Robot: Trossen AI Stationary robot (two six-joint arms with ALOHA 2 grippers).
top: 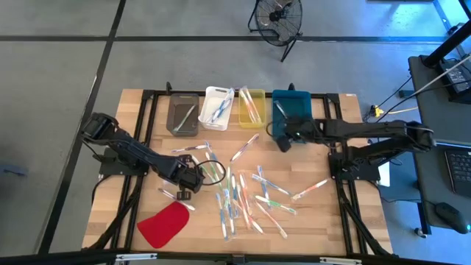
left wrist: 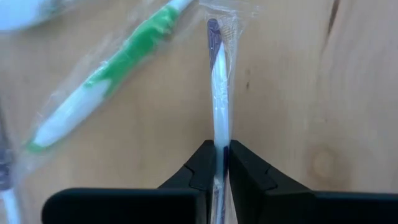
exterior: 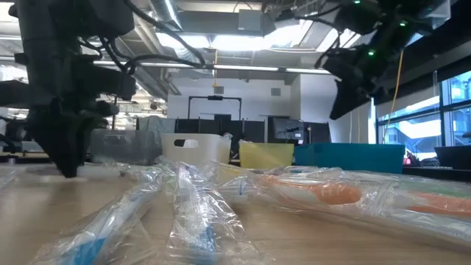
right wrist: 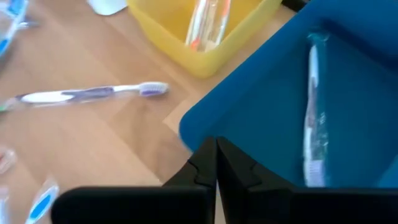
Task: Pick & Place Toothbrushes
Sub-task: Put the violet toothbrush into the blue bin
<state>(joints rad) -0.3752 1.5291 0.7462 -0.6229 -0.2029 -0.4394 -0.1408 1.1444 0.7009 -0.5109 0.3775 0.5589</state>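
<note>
wooden table [top: 324,213] with toothbrushes [top: 257,195]; left claw [left wrist: 217,163] pinching one, right claw [right wrist: 216,163] shut, empty

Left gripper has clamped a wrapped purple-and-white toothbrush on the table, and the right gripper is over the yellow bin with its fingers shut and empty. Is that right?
Not quite. The right gripper is at the blue bin, not the yellow bin; the high and right wrist views show it. The rest holds: the left gripper has clamped the purple-and-white toothbrush, and the right's fingers are shut and empty.
</note>
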